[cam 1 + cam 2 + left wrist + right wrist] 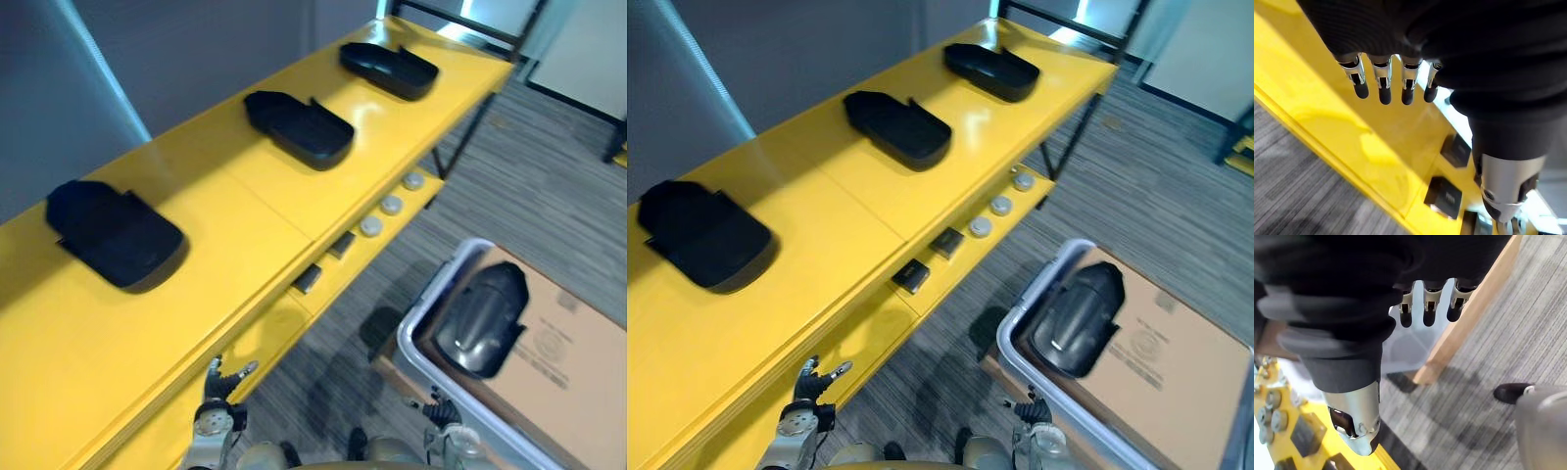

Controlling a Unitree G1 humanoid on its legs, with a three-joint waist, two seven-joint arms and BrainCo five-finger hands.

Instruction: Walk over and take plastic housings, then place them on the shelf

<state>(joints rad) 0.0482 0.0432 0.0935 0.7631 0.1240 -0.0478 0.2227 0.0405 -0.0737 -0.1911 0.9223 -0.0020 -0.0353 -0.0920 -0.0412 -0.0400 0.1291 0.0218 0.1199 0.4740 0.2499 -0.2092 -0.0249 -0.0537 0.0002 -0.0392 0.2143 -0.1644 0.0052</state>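
Three black plastic housings lie in a row on the top of the yellow shelf (265,206): a near one (113,235), a middle one (299,127) and a far one (389,69). Another black housing (482,318) lies in a pale grey bin (423,294) on the floor to my right. My left hand (220,384) hangs low beside the shelf's front edge, fingers (1383,83) straight and holding nothing. My right hand (441,416) hangs just short of the bin's near corner, its fingers (1430,308) relaxed and empty.
A lower yellow ledge carries round silver parts (391,205) and small black blocks (307,279). A cardboard box (573,362) lies in the bin beside the housing. Grey carpet runs between shelf and bin. The shelf's dark metal leg (468,142) stands at the far end.
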